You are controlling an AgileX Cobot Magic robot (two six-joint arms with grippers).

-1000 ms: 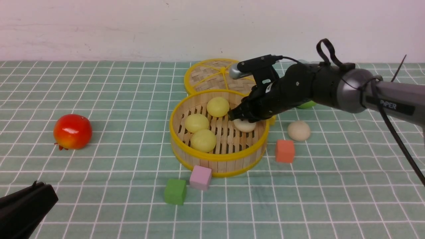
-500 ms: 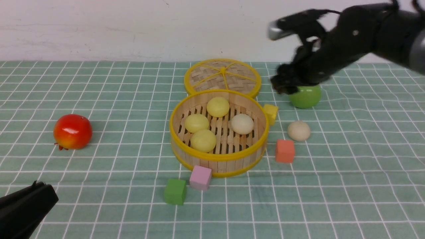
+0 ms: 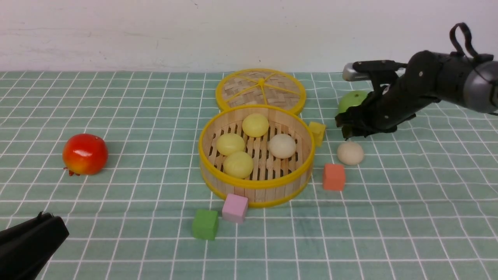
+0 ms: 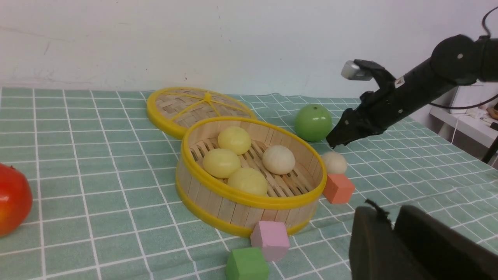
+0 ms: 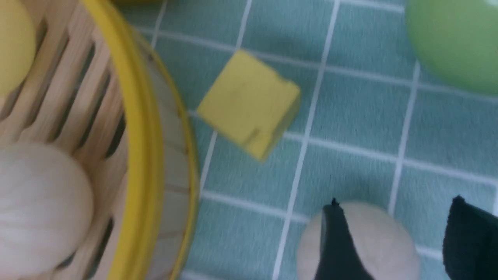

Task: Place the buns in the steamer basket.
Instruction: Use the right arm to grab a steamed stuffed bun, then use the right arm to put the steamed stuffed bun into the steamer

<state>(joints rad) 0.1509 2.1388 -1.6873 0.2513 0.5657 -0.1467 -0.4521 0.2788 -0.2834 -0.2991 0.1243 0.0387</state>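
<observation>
- Yellow-rimmed steamer basket (image 3: 255, 186) held four buns (image 3: 283, 146).
- One beige bun (image 3: 350, 153) sat outside, toward the table's right edge.
- Right gripper (image 3: 347, 132) hung open over it, holding nothing.

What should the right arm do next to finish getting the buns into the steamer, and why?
Probably lower the right gripper straight down around the beige bun and close on it. Its jaws stand open, apparently just above that bun. It is the only bun lying on the cloth, while the other four lie inside the steamer basket.
</observation>
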